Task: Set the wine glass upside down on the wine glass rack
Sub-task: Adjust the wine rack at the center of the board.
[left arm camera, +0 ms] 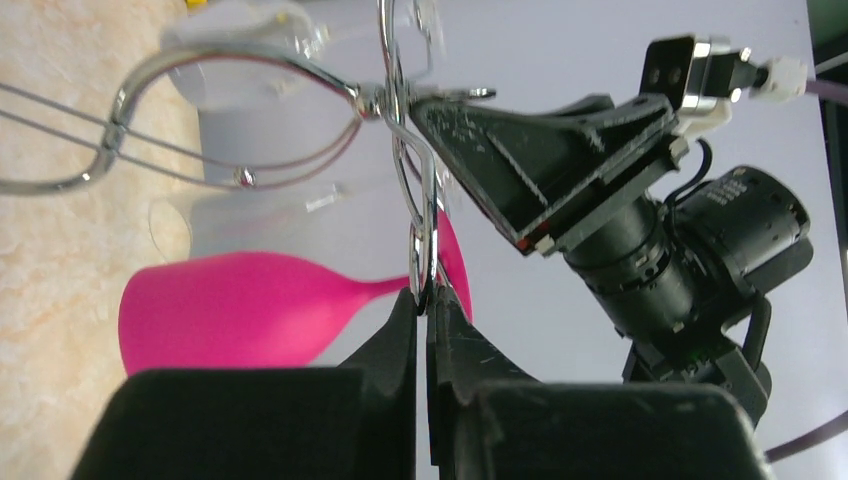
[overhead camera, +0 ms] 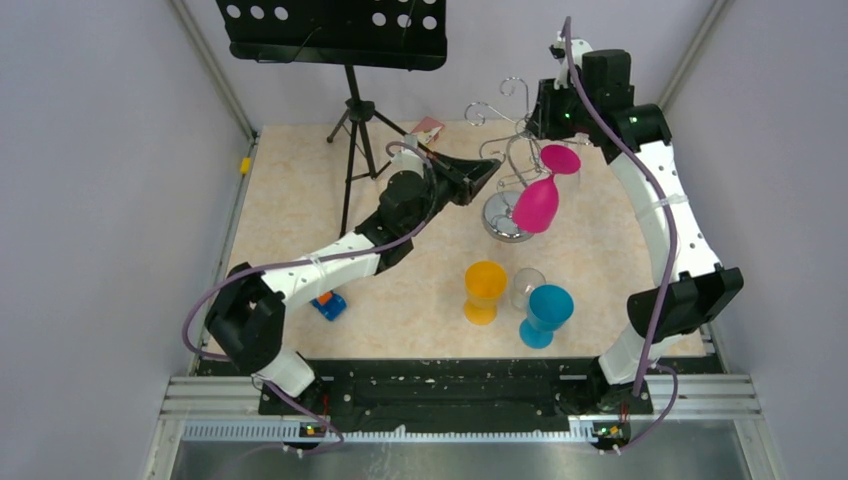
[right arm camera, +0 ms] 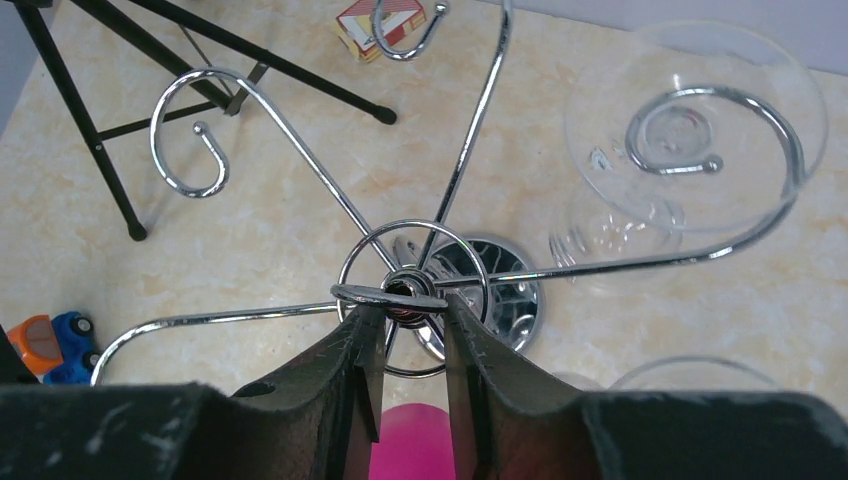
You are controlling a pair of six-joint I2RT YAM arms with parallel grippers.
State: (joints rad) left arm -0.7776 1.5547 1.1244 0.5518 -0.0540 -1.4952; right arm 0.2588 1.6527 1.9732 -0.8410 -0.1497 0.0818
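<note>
The chrome wine glass rack stands at the back centre of the table. A pink wine glass hangs tilted from one of its hook arms, foot up and bowl down, with no gripper holding it. My left gripper is shut on one of the rack's hook arms, with the pink glass just behind it. My right gripper comes from above, and its fingers close on the rack's top hub. A clear glass hangs on another hook. The pink bowl shows below the right fingers.
An orange glass, a clear glass and a blue glass stand upright at the front right. A black music stand stands at the back left. A toy car lies by the left arm and a small box at the back.
</note>
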